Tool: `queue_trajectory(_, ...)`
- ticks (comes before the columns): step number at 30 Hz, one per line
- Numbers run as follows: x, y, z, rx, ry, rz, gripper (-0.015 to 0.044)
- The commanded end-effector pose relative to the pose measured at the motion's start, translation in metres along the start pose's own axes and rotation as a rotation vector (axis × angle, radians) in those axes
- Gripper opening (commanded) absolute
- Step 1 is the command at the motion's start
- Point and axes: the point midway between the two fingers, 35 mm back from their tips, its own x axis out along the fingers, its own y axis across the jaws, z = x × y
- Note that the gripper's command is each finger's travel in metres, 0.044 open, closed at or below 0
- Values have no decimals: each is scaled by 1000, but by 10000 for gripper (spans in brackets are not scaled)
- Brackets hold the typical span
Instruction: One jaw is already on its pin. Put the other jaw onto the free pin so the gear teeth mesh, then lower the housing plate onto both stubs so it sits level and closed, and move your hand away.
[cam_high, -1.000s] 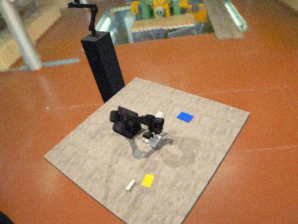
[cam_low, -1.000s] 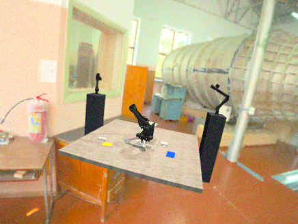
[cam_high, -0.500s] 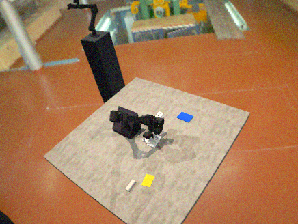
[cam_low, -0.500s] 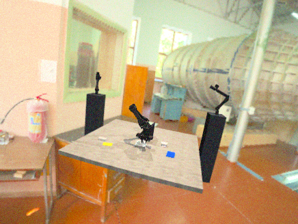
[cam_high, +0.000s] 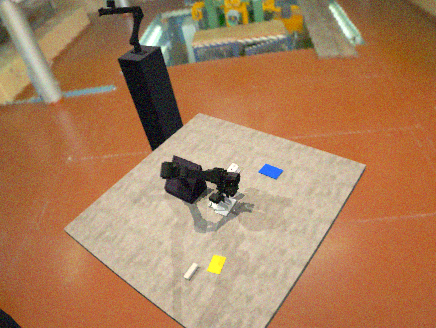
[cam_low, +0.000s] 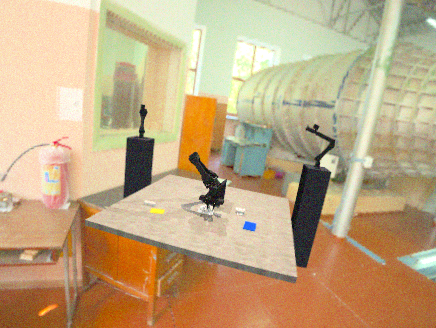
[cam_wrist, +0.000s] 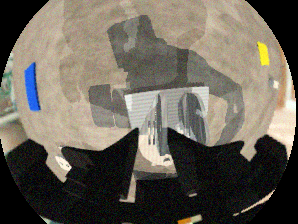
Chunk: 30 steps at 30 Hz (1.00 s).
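The ridged light-grey base stands on the mat in front of the arm. One grey curved jaw stands at its right in the wrist view. My gripper is low over the base, shut on the other jaw, which stands beside the first. The pins and gear teeth are hidden or too small to read, so seating and meshing cannot be told. A small white plate with dark spots, apparently the housing plate, lies apart from the base.
A blue patch lies on the plate's side. A yellow patch and an off-white bar lie on the opposite side. Black pedestals stand beyond the table.
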Motion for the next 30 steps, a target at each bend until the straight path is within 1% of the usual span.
queue_trajectory(1, 3, -1, 0, 1, 4, -3, 134)
queue_trajectory(16, -3, -1, 0, 1, 4, -3, 134)
queue_trajectory(30, 1, 0, 0, 1, 4, -3, 134)
